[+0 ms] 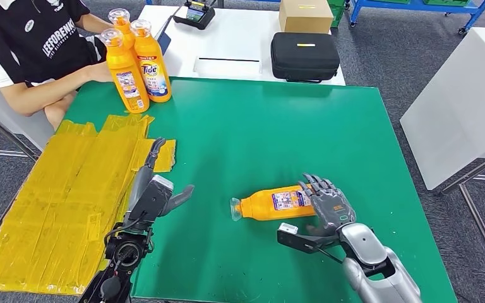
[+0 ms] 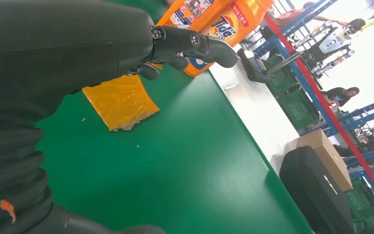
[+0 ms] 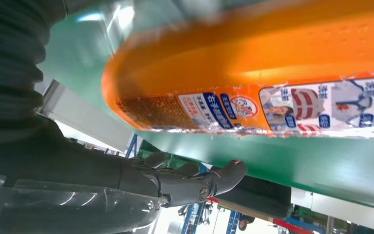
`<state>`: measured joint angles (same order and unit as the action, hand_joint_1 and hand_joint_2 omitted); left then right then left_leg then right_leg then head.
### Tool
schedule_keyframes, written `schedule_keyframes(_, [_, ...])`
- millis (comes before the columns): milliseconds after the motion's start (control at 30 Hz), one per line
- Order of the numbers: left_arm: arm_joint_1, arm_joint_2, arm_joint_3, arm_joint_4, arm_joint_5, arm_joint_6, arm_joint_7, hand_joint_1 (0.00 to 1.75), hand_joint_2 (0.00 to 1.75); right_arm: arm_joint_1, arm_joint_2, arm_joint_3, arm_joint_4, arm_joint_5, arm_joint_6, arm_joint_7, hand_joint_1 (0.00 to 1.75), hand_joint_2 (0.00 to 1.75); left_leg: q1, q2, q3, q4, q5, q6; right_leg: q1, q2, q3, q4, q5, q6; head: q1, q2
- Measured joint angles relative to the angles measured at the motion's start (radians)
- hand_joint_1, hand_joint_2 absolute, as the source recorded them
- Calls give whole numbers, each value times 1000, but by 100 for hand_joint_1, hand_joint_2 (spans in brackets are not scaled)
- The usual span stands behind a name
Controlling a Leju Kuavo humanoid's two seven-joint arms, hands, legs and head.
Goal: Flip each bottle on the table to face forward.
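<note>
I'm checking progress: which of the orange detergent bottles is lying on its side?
The orange detergent bottle by the right hand, cap pointing left, lies flat on the green table. The three others stand upright at the far-left corner.

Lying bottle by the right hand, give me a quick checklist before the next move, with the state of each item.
1. Lying bottle on the green mat: ok.
2. Right hand at its base end: ok.
3. Fingers closed firmly on it: not yet.
4. Front label facing forward: not ok, back label up.
5. Left hand away from it, holding nothing: ok.
6. Three standing bottles well away: ok.
</note>
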<state>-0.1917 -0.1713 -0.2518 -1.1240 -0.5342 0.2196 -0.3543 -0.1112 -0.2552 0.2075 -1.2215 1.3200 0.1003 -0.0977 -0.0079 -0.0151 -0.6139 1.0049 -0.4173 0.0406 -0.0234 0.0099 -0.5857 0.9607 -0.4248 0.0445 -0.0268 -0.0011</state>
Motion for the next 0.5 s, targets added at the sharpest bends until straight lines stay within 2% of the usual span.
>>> schedule_keyframes(500, [-3,0,0,19,13,4,-3,0,175,-116,5,0,206,-34,-5,-12,0,175,0,0,1,0,0,0,0,0,0,0,0,0,0,0])
